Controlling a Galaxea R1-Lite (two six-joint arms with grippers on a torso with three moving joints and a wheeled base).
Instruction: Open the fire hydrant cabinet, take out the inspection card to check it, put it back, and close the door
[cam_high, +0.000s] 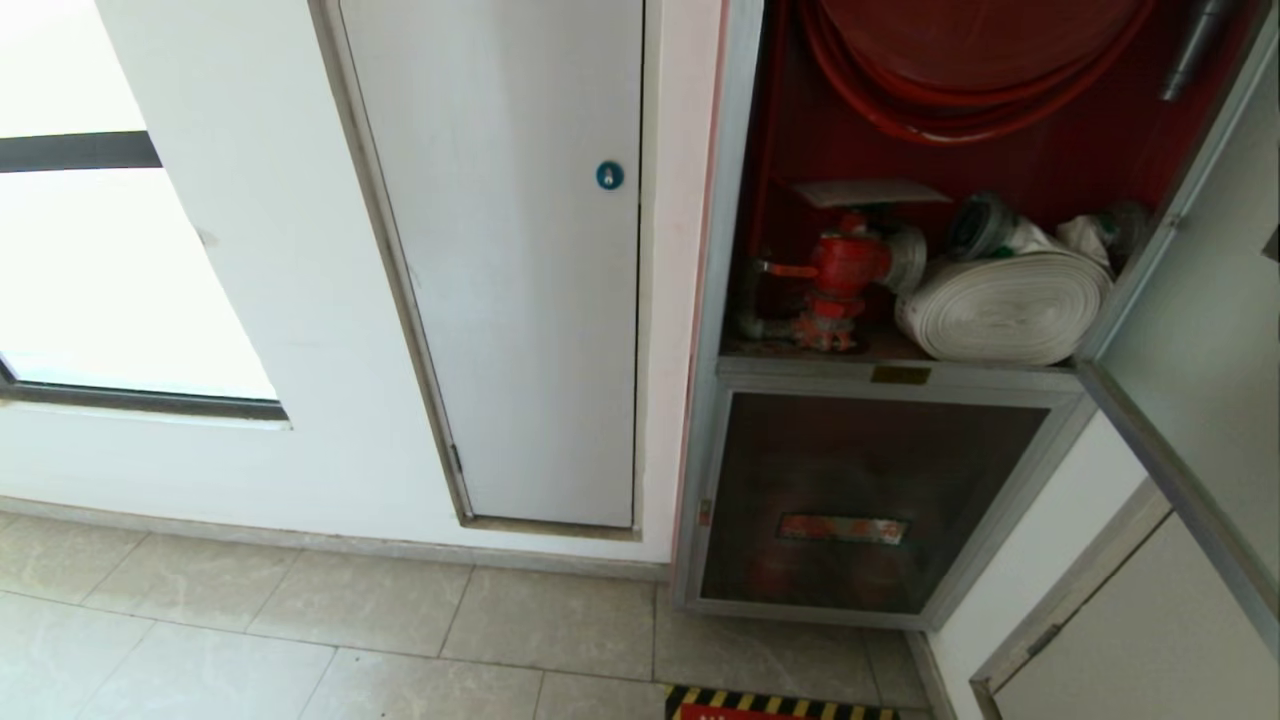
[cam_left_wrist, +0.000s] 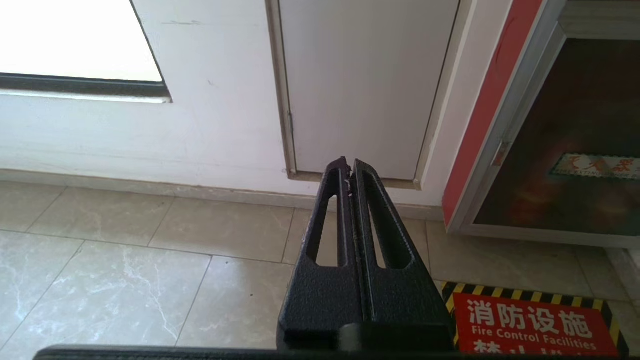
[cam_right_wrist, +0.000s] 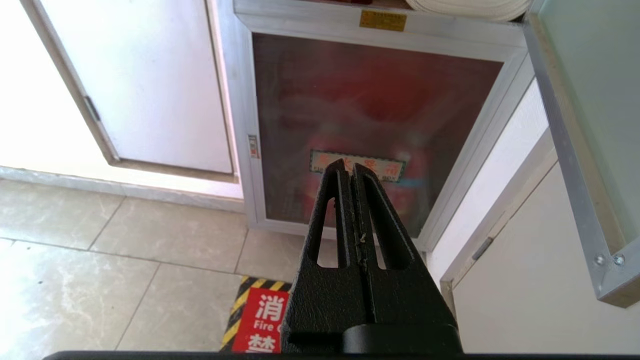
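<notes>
**Door open, card not yet in pincer**

Fire hydrant cabinet (cam_high: 735, 330) at right: silver frame, red interior, exposed. Door (cam_high: 1200, 330) swung wide, frosted pane. Inspection card (cam_high: 868, 192) probably flat atop valve. Left pincer (cam_left_wrist: 348, 170), right pincer (cam_right_wrist: 347, 169): pressed together, empty, low. Next: raise, spread, reach for card.

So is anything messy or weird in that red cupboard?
Nothing is broken or spilled. The odd part is that the door of the fire hydrant cabinet hangs wide open on the right, showing the red hose reel, red valve and rolled white hose. The lower glass panel is shut.
</notes>
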